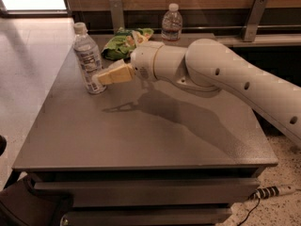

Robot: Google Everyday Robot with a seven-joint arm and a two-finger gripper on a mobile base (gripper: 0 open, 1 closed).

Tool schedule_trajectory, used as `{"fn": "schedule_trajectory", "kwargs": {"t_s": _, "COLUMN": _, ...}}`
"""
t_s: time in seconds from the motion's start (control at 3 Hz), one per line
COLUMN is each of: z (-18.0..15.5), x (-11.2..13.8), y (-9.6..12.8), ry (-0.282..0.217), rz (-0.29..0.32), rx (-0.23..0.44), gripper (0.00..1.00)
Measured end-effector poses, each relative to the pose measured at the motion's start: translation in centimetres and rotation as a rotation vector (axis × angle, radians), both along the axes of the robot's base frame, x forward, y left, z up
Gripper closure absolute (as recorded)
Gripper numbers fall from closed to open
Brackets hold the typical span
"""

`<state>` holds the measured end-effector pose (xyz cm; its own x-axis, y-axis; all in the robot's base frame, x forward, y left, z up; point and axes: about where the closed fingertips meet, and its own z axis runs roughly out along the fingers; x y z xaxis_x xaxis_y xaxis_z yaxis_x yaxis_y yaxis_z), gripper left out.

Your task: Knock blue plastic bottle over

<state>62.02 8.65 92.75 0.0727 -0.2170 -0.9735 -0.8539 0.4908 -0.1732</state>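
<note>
From my station, the task reads as barely begun in its result, though the approach looks nearly complete. The clear, bluish-tinted plastic bottle with the white cap and large white wrap label (88, 59) stands upright on the grey tabletop (141, 145), close to the left edge and toward the far left corner. Nothing about it suggests a lean, so I count the knock itself as not yet done.

The tan two-finger gripper (101, 78) sits around the bottle's mid-height, on the side of the bottle that faces the middle of the tabletop. Its tip is at the label and looks to be touching it or just beside it; I cannot settle which. The gripper is apart, though it reads as one pale wedge from here. It is not clamped around the bottle. The white arm (225, 74) reaches in from the right edge across the middle of the tabletop.

What is left, in my judgement, is a sideways push toward the left edge, firm enough to tip the bottle rather than slide it. Contact any lower may favour sliding.

The crumpled green snack bag (123, 42) and the clear ribbed water bottle (171, 21) sit along the far edge, well apart from the push line.
</note>
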Motion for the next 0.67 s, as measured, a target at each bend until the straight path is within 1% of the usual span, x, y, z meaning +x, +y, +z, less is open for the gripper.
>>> {"fn": "schedule_trajectory", "kwargs": {"t_s": 0.33, "z": -1.3, "x": 0.1, "y": 1.5, "ry": -0.038, "rz": 0.050, "rx": 0.027, "gripper": 0.00}}
{"fn": "schedule_trajectory", "kwargs": {"t_s": 0.67, "z": -1.1, "x": 0.6, "y": 3.1, "ry": -0.050, "rz": 0.081, "rx": 0.038, "gripper": 0.00}}
